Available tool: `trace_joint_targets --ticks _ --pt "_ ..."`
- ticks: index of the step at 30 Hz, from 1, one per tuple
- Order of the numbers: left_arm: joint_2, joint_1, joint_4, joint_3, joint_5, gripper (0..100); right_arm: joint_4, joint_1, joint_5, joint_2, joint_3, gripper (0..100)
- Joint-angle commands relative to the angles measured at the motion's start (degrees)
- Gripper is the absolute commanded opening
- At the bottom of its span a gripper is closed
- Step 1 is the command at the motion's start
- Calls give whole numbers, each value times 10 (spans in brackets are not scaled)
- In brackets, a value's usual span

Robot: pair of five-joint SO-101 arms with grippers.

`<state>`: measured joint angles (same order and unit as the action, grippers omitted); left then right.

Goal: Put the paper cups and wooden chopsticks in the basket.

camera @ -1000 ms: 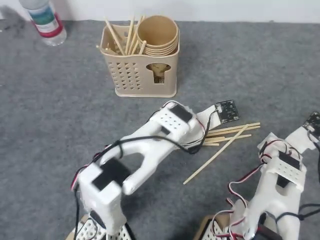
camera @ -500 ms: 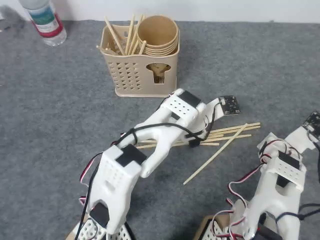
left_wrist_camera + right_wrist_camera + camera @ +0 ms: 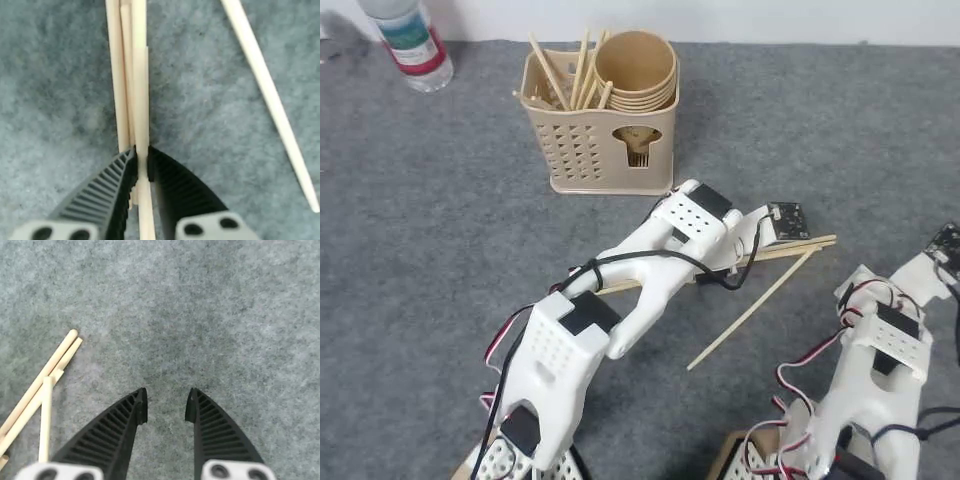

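**Left gripper** [image 3: 142, 160]: clenched on a bundle of wooden chopsticks [image 3: 132, 75], pinched partway along. Sticks run straight ahead of the fingertips and back beneath the jaws, low over the grey mat [image 3: 60, 75].

**Loose chopstick** [image 3: 265, 100]: ungripped, on the mat beside the left gripper, apart from the bundle and angling away from it.

**Right gripper** [image 3: 165, 407]: released, jaws parted over bare mat, grasping nothing. Chopstick ends [image 3: 45, 375] just off to one side of it.

**Basket** [image 3: 595, 150]: beyond the left gripper and well apart from the right one. Holds a stack of paper cups [image 3: 638, 65] in one compartment and upright chopsticks [image 3: 575, 70] in the next.

**Water bottle** [image 3: 410, 40]: farthest off, past the basket, not part of the task.

**Step in hand (judged):** cups apparently done; pick-up of the remaining chopsticks, grasp made, carry not yet begun.

**Next move (judged):**
- Calls for a lift clear of the mat and a swing over the basket.
- Then a tilt so the ends drop into the chopstick compartment, and only then release.
- Needs a firm pinch, as several slim sticks may fan out or slip.
- Leaves the loose chopstick for a separate pick.

**Hidden or unclear:**
- Left fingertips covered by the arm's own wrist from above.
- Stick count in the bundle unreadable.
- Cannot tell whether every stick sits between the jaws, or whether the bundle is off the mat.
- Bottle cut off at the frame edge.
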<state>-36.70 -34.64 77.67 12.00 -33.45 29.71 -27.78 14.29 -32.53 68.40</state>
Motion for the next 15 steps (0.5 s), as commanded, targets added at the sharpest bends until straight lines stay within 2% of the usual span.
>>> trace_joint_targets --ticks 1,9,15 --pt "28 -3 21 16 -3 12 -5 7 -7 -19 -25 140" --pt "123 -3 86 14 -3 12 -5 7 -7 -19 -25 140" --pt "289 28 135 14 -3 12 -5 7 -7 -19 -25 140"
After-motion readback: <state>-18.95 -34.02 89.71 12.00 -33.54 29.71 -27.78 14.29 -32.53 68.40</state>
